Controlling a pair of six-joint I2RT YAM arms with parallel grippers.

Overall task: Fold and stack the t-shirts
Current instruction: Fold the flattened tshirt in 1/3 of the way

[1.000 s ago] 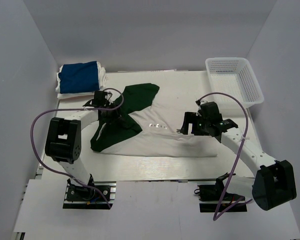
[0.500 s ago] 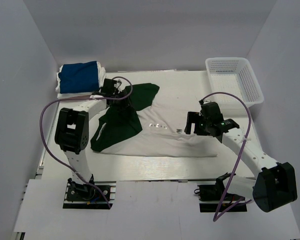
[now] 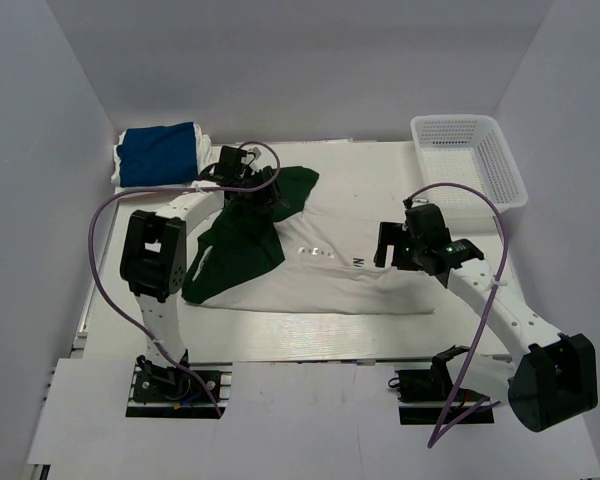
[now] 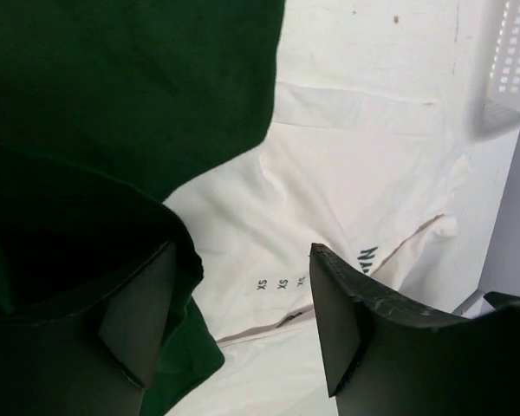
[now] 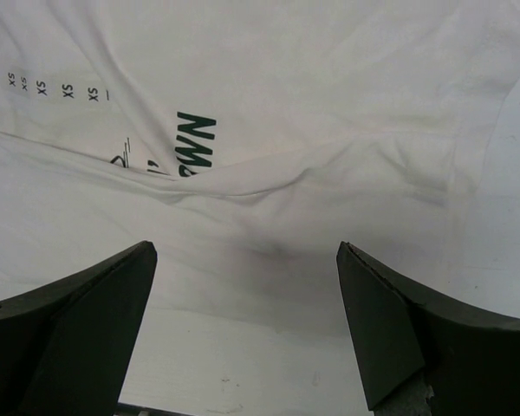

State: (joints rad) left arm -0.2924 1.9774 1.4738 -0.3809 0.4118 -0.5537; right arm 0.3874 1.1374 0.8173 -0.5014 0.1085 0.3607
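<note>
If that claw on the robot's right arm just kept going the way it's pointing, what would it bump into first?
Most likely the white t-shirt. The right gripper hangs open, aimed down at the rumpled cloth beside its dark lettering. How far above the cloth it sits is unclear.

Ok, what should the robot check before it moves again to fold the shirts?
1. The left tool is open: ok, jaws apart over the dark green t-shirt.
2. The right tool is open and empty: ok, above the white t-shirt.
3. The dark green t-shirt lies flat: not ok, it is rumpled.
4. The white t-shirt is uncovered: not ok, the green one lies over its left part.
5. The blue t-shirt is folded in the far left corner: ok.
</note>
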